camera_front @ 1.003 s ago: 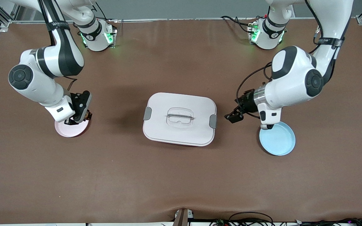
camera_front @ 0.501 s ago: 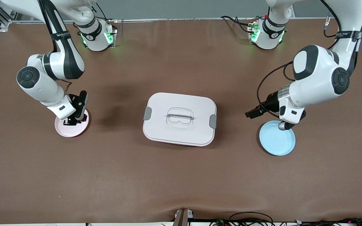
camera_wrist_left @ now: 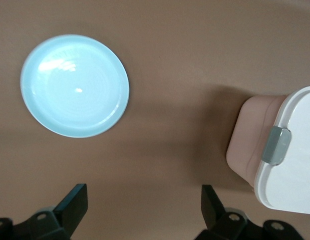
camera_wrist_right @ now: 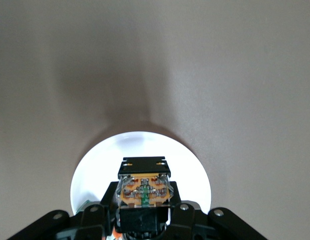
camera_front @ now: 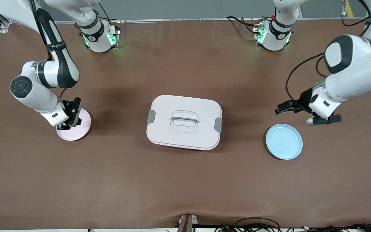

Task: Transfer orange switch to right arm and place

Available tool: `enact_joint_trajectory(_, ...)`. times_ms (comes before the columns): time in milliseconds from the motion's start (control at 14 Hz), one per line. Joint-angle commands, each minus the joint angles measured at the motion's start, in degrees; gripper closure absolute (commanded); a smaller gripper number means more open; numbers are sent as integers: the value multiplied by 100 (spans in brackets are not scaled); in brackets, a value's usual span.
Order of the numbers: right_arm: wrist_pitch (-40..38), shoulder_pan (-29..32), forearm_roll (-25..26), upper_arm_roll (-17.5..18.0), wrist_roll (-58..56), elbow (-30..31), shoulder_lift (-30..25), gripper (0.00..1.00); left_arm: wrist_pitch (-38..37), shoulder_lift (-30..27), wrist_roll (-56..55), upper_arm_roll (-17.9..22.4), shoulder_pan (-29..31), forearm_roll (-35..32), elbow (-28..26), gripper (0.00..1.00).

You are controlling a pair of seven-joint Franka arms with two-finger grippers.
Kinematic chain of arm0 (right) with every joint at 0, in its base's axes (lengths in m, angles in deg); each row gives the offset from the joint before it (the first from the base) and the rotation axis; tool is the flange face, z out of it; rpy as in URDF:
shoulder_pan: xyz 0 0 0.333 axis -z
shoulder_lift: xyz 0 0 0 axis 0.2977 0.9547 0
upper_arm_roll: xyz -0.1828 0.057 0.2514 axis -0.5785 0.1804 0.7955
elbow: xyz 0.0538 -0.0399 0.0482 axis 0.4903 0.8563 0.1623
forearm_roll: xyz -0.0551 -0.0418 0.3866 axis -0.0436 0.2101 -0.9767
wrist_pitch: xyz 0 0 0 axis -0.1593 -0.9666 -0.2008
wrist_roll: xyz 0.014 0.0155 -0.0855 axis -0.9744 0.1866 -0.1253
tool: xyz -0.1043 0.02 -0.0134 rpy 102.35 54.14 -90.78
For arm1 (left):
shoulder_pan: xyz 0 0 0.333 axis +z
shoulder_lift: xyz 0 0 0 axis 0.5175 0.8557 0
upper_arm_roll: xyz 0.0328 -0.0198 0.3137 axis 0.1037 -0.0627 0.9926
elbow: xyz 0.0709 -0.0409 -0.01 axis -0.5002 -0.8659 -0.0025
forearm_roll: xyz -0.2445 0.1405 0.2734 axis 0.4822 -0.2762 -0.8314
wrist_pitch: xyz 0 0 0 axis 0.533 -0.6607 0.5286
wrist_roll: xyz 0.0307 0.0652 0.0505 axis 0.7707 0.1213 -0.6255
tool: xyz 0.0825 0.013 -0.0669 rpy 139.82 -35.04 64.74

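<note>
Front view: no legible labels

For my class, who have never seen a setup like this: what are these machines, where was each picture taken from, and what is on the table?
Two white robot arms stand at a brown table. One picture looks down from above; the other two come from cameras on the wrists. On the table lie a lidded white box, a blue plate and a pink plate. The right gripper, over the pink plate, is shut on the orange switch. The left gripper, open and empty, is above the table beside the blue plate.
</note>
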Motion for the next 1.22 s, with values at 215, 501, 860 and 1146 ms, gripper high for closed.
enact_joint_trajectory(215, 1153, 426, 88, 93, -598, 392, 495, 100, -1150, -1088, 226, -41, 501, -509, 408, 0)
enact_joint_trajectory(501, 1313, 577, 79, 93, -810, 409, 645, 100, -2191, -667, 191, -41, 757, -536, 1728, 0)
enact_joint_trajectory(860, 1348, 595, 79, 102, -1214, 409, 874, 100, -2183, -482, 208, -41, 801, -834, 1993, 0)
enact_joint_trajectory(1146, 1392, 586, 79, 110, -1223, 401, 979, 100, -2183, -377, 208, -50, 793, -958, 1993, 0)
